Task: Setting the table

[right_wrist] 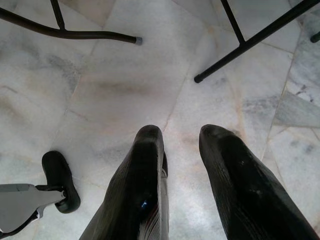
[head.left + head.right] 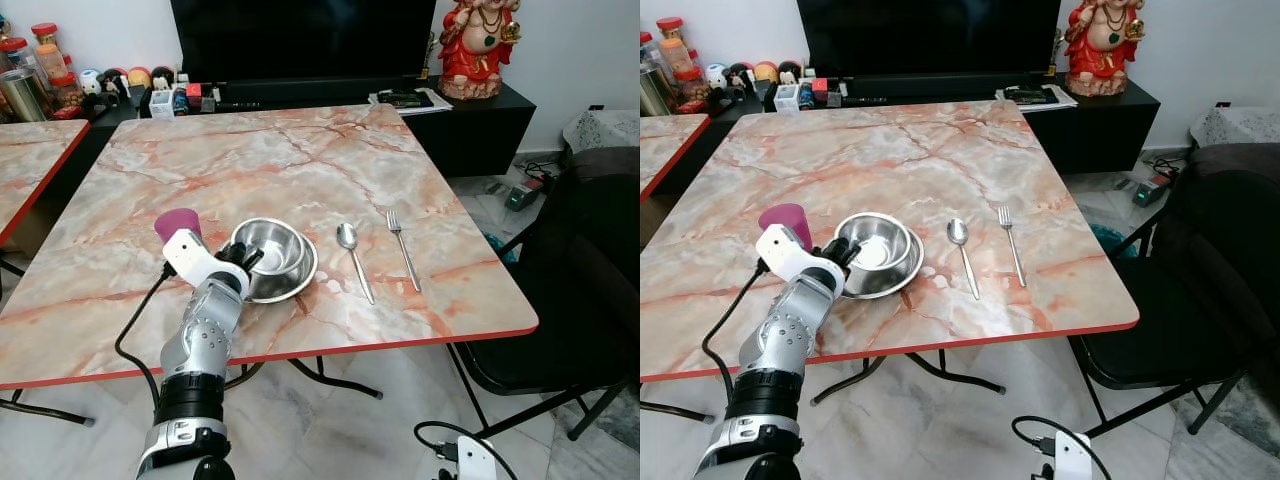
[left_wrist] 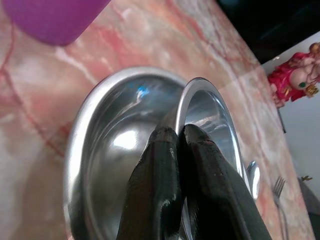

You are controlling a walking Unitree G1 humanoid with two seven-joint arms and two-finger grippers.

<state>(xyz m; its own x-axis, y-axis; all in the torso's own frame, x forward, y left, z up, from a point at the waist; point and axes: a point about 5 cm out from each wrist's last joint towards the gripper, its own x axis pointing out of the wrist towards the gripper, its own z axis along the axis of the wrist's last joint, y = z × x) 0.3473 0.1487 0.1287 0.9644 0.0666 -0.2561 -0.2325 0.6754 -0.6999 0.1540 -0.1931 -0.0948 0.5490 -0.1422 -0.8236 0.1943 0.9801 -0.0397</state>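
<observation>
the steel bowl [image 2: 268,250] is held above a wider steel dish [image 2: 300,277] near the front left of the marble table [image 2: 300,160], and the left gripper [image 2: 248,258] has its two black fingers [image 3: 165,180] pinched together over the bowl's near-left rim, one inside the wall and one outside. that rim grip looks chosen because the bowl is thin-walled and smooth, with no handle, so the lip is the only part the fingers can clamp. the bowl is polished and mirror-bright, with a blue glint and a white highlight on the dish's inner wall, and it seems tilted a little over the dish. just left of the gripper stands a purple cup [image 2: 177,224]. to the right of the dish a spoon [image 2: 354,259] and a fork [image 2: 403,249] lie side by side, handles toward the near edge, as a place setting would have them. the right gripper [image 1: 182,145] hangs idle over the tiled floor [image 1: 125,85], fingers apart and holding nothing.
</observation>
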